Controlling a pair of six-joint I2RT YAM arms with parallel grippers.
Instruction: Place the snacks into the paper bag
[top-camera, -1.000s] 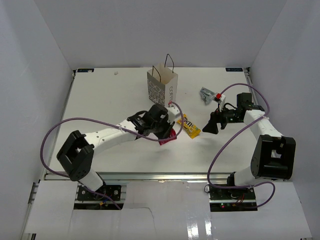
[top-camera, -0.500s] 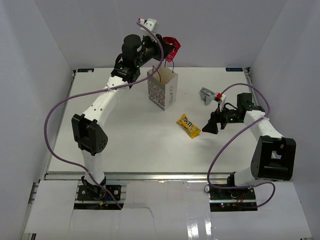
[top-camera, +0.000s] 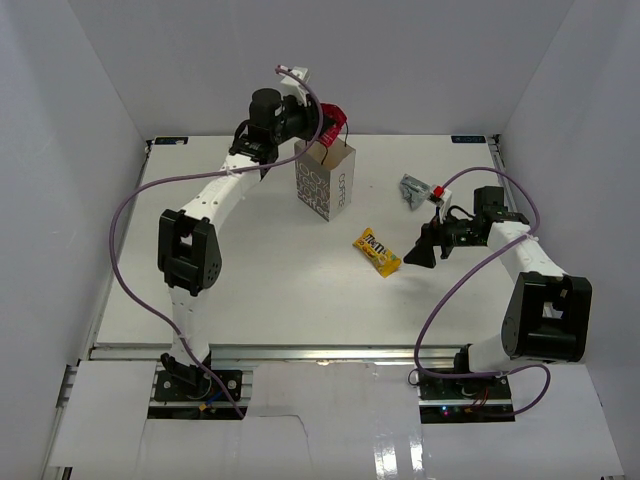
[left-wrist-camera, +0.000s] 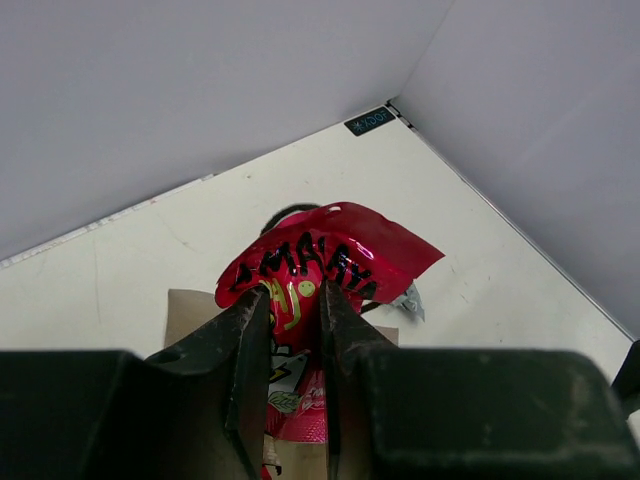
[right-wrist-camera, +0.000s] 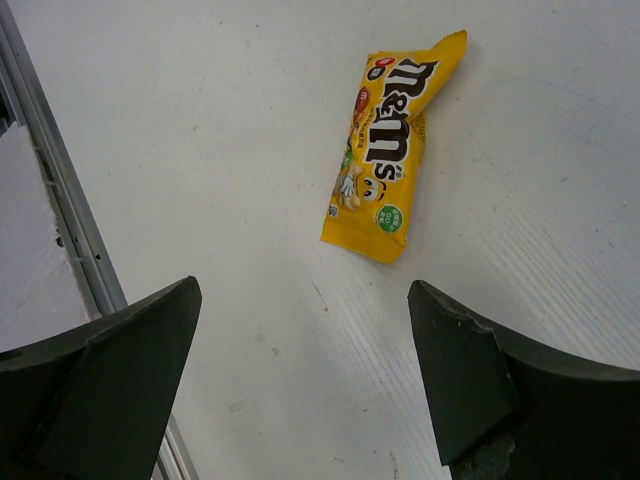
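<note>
Top external view shows the white table (top-camera: 250, 290), the paper bag (top-camera: 326, 182) upright toward its far edge, the left jaws pinching a red-pink packet (top-camera: 333, 122) just above the bag's mouth, and the right jaws spread wide beside the yellow M&M's packet (top-camera: 378, 252) lying flat mid-table.

Matte white bench (top-camera: 250, 290), lightly scuffed. Plain white walls (top-camera: 400, 60) enclose it on the left, far and right sides. Metal rail (top-camera: 330, 352) runs along its near edge. Lighting even.
</note>
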